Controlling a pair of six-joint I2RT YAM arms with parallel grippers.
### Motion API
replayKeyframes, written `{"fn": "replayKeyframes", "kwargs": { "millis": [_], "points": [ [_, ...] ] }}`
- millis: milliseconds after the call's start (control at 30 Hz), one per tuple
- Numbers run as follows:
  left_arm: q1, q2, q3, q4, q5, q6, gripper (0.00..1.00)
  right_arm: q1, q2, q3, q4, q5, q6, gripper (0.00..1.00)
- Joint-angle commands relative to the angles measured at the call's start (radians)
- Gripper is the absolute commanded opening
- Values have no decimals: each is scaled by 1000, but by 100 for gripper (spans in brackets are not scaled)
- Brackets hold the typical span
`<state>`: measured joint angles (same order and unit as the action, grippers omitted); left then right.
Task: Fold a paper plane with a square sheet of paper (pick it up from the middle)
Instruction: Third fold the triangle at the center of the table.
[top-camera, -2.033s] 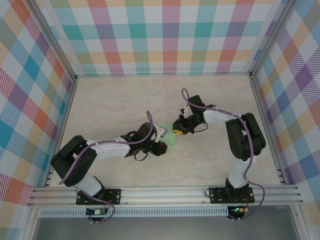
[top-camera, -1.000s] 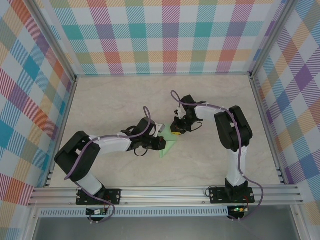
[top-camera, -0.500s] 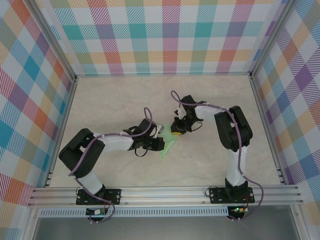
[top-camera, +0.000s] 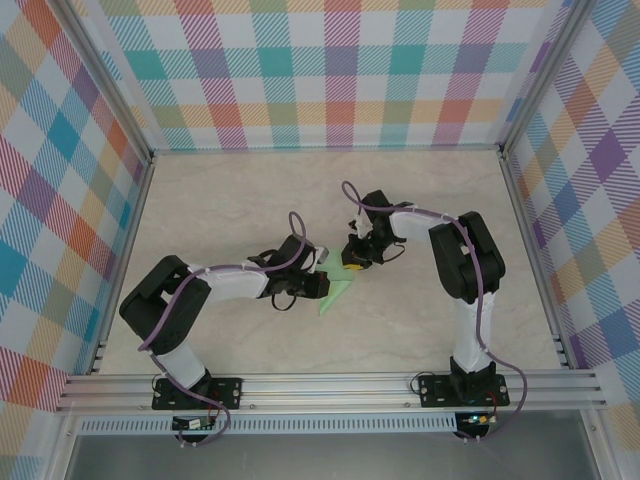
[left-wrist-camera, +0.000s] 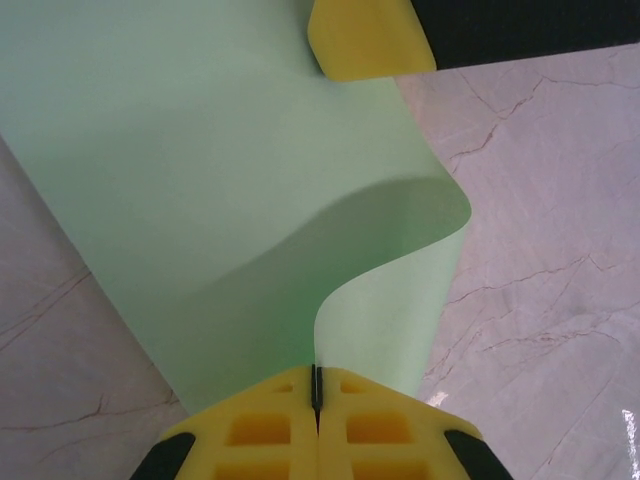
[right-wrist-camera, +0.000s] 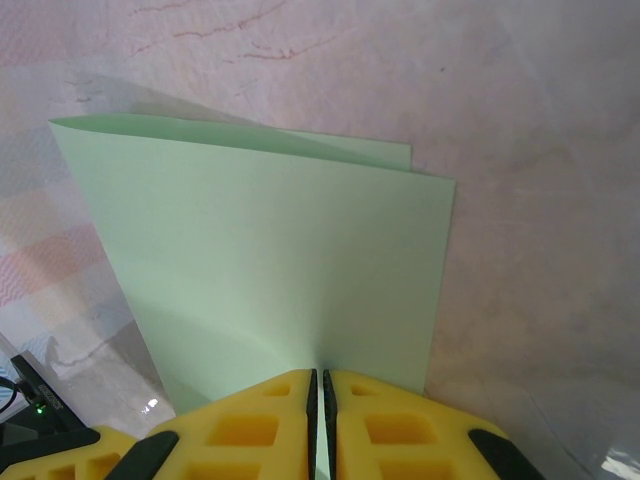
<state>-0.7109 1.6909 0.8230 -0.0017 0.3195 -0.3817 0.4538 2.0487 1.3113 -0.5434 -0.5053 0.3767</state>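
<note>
We see left gripper (left-wrist-camera: 316, 392) clamped on edge of green paper (left-wrist-camera: 200, 180); sheet curls there, far edge cut off by frame. We see right gripper (right-wrist-camera: 319, 388) pinching opposite edge, two layers showing. Paper mid-table (top-camera: 240, 200) between wrists; from above, wrists hide both pinches.

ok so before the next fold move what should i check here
1. left gripper shut on green paper: ok
2. right gripper shut on the same sheet: ok
3. folded layers' edges lined up: not ok, the rear layer peeks past the front one in the right wrist view
4. sheet flat between the grippers: not ok, it bows into a curl
5. sheet lifted off the table: cannot tell
</note>
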Motion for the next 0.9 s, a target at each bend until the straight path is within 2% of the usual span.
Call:
{"fn": "replayKeyframes", "kwargs": {
  "millis": [0, 867],
  "points": [
    [8, 18, 20, -26, -19, 10, 5, 8, 20, 16, -40, 20, -15, 14],
    [8, 13, 25, -65, -62, 1, 5, 10, 20, 14, -42, 27, -9, 15]
  ]
}}
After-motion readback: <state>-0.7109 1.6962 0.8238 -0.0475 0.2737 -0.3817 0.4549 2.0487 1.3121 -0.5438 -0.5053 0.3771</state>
